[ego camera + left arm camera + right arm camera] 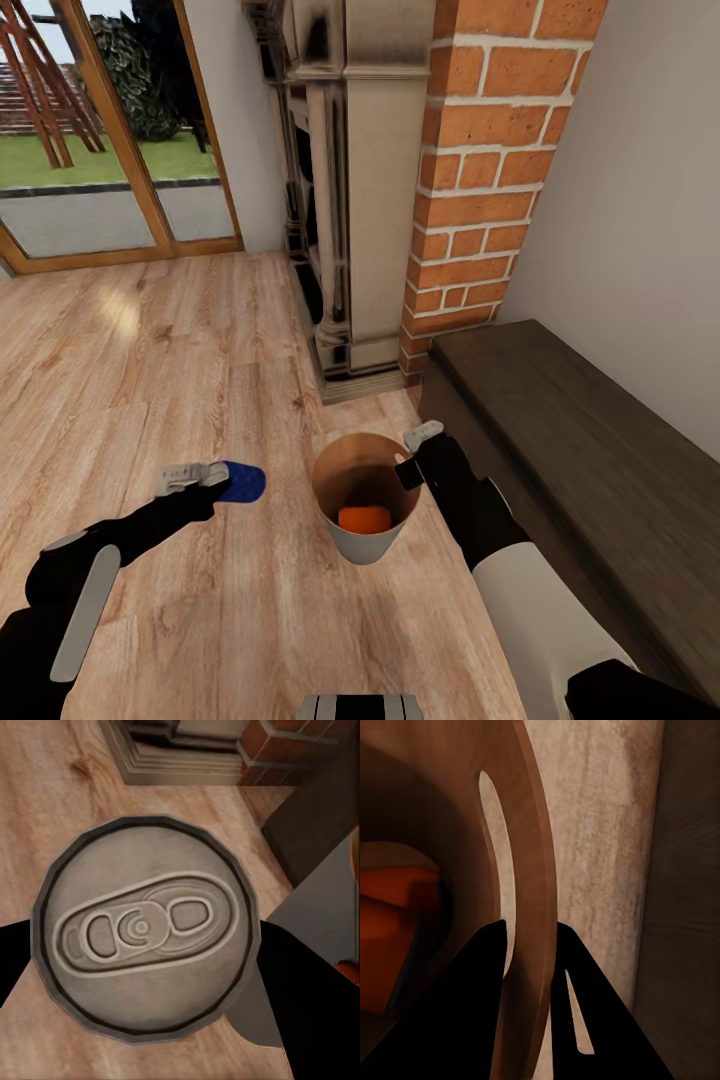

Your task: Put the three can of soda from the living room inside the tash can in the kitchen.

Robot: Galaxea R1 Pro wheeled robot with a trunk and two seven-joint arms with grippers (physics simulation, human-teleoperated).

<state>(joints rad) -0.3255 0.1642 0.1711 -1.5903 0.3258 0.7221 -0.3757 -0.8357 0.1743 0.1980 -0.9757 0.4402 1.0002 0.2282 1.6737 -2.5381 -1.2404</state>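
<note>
On the wood floor (180,380) before the brick fireplace (500,170), I have a small bin (352,545) standing between my two arms. My right gripper (412,455) is clamped on the bin's rim at its right side; in the right wrist view the two dark fingers (472,1012) sit one inside and one outside the thin brown wall (536,907). An orange can (364,518) lies at the bottom of the bin, and it shows again as an orange patch (394,930) deep inside in the right wrist view. My left gripper (205,476) holds a blue can (243,482) on its side, near the bin's left but apart from it. Through the left wrist view I see that can's pale top (146,937) with its pull tab, gripped between my dark fingers (300,997). A dark low bench (580,440) runs along the wall at my right, just beside the bin. Glass doors (100,130) show at the far left.
</note>
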